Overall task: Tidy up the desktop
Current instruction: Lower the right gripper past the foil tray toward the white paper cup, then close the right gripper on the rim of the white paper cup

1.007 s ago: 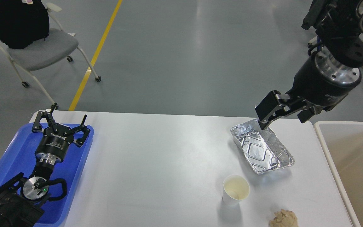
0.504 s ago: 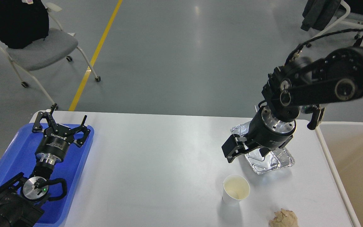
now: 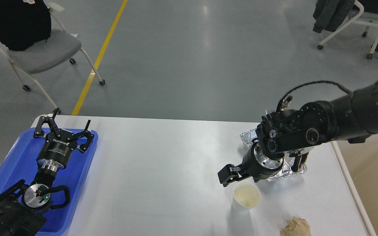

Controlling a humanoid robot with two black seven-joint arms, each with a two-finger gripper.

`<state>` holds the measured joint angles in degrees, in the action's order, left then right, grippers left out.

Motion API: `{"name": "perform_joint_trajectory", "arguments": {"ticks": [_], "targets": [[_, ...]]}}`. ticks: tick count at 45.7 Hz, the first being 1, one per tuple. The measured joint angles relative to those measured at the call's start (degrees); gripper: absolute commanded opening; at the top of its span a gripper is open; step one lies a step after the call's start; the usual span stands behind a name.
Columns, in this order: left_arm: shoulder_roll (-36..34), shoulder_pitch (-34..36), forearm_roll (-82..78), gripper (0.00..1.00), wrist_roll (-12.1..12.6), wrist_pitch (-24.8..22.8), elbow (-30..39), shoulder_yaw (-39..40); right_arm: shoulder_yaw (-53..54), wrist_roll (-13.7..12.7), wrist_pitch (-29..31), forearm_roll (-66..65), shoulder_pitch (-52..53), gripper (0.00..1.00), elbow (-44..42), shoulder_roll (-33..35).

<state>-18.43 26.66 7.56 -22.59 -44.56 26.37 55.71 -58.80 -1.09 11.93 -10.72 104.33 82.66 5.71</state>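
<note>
The desktop (image 3: 162,170) spreads white and smooth in front of me, filling the lower part of the view, with grey floor beyond it, a yellow line (image 3: 100,55) running across that floor, and wheeled chairs (image 3: 41,49) at the far left and far right. A blue tray (image 3: 87,164) sits on the left end of the desktop, a beige bin (image 3: 376,183) stands just past its right edge, and on the right part lie a foil tray (image 3: 249,137), a paper cup (image 3: 245,197) standing upright, and a crumpled brown wad (image 3: 294,226) near the front edge. Since a second ago my right arm has swung down from high above the foil tray and now reaches low over it, covering most of it, while my left arm has not moved. My right pincer (image 3: 233,175) points toward the left and down, just beside the cup's far rim; it is wide open and holds nothing. My left pincer (image 3: 66,127) rests over the blue tray with its fingers spread wide, holding nothing
</note>
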Motion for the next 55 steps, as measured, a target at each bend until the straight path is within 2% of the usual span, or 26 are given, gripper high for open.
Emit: {"name": "perform_joint_trajectory", "arguments": {"ticks": [15, 51, 55], "targets": [[0.0, 0.0, 0.0, 0.99, 0.0, 0.0, 0.0, 0.0, -0.8, 0.0, -2.8, -4.8, -6.0, 1.0, -3.3, 2.0], [0.0, -0.2, 0.0, 0.99, 0.0, 0.0, 0.0, 0.3, -3.0, 0.0, -3.8, -8.9, -10.9, 1.0, -4.5, 4.3], [0.0, -0.2, 0.0, 0.99, 0.0, 0.0, 0.0, 0.3, -2.9, 0.0, -4.2, -8.9, -11.4, 0.95, -4.6, 4.3]]}}
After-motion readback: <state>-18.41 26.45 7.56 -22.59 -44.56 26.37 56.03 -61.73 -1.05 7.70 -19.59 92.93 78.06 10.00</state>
